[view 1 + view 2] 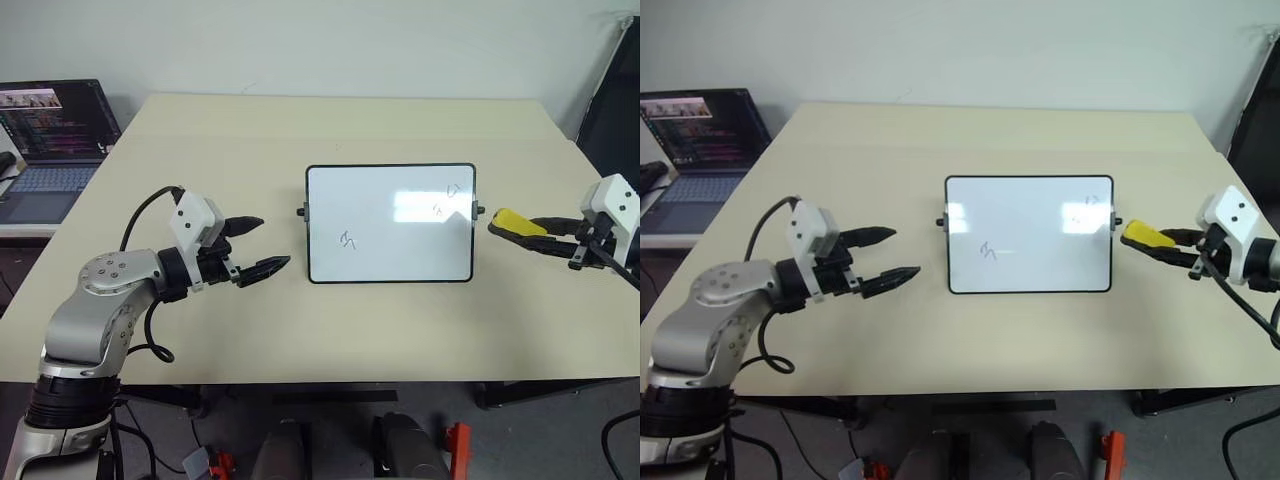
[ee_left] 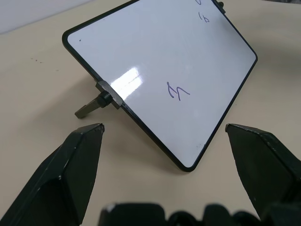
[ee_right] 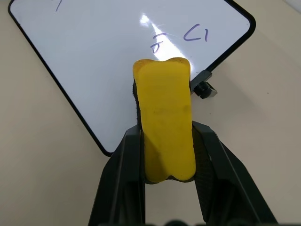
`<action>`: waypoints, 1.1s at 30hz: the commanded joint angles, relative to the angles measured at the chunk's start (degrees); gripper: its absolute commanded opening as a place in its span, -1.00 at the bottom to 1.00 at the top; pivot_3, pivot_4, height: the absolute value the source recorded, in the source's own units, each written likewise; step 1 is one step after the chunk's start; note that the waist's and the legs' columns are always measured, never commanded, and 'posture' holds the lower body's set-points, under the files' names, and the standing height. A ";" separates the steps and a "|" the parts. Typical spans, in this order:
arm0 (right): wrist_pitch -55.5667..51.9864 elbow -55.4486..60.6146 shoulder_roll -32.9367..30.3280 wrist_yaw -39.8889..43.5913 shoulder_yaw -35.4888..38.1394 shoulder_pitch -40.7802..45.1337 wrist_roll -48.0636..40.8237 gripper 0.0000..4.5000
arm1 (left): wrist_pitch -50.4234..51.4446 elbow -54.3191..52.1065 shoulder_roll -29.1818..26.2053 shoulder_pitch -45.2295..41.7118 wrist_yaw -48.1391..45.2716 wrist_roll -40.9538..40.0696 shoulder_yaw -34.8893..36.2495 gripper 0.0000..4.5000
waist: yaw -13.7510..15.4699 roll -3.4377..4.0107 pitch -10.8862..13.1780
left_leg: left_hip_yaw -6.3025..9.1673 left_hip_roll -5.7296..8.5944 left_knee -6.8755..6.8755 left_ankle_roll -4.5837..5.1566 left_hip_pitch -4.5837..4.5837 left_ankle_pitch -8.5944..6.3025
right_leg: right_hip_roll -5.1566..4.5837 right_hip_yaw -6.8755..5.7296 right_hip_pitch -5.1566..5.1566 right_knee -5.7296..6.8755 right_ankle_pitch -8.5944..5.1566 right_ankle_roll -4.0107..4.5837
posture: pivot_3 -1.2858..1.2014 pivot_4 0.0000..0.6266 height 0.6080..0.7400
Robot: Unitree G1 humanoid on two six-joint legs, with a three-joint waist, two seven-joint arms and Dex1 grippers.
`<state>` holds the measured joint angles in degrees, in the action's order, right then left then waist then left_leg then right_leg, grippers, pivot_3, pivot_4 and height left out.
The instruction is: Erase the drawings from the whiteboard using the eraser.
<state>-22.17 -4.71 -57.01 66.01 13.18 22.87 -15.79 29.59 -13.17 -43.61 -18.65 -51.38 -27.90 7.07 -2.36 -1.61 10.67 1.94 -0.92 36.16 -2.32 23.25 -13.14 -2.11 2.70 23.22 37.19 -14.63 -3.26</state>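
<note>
Yellow eraser clamped in right gripper beside whiteboard; left gripper fingers apart.

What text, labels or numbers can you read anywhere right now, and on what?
None can be read.
Whiteboard: three small drawings, scribbles rather than letters.
Laptop screen: lines of text, too small to read.
Eraser: no print visible.
</note>
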 commanded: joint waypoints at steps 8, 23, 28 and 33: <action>1.69 -1.83 -0.98 -0.76 0.06 2.20 -0.70 -0.57 | -0.07 -2.02 -0.82 -0.29 0.09 -0.40 1.44 1.00 | 0.48 0.00 0.00 | 0.01 0.00 -0.02 0.00 0.00 0.00 | -0.01 -0.01 0.00 0.01 0.01 0.01 | 0.03 -0.52 1.00; 0.92 -0.29 0.55 -0.74 -1.86 4.49 -1.97 -0.57 | 0.11 -2.08 -0.36 -0.12 0.66 -0.53 1.03 1.00 | 0.49 0.00 0.00 | 0.01 0.00 0.02 0.00 -0.02 0.00 | -0.01 -0.01 0.00 0.09 0.01 0.02 | 0.03 -0.52 1.00; -2.41 11.44 11.17 -4.53 -9.92 8.69 -4.58 -0.57 | -0.86 -0.93 -0.20 0.44 0.17 0.73 -0.41 1.00 | -0.24 0.00 0.00 | 0.00 -0.01 0.03 -0.01 -0.14 0.00 | 0.01 0.04 0.00 0.34 0.00 0.03 | 0.03 -0.52 1.00; 1.90 7.04 22.38 -13.68 -18.75 15.09 4.04 -0.57 | -1.49 -0.26 0.43 0.27 0.09 1.23 -1.35 1.00 | -0.16 0.00 0.00 | 0.08 0.02 0.08 -0.02 -0.25 0.01 | 0.01 0.00 0.00 0.68 -0.06 0.11 | 0.03 -0.52 1.00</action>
<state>-23.29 3.83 -36.09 56.33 -3.89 34.93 -15.62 29.36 -12.75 -43.24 -17.88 -50.90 -26.62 4.87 -2.52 -1.60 10.67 2.01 -0.89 36.30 -2.34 23.01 -13.13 -2.11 2.71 23.22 37.91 -14.69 -3.14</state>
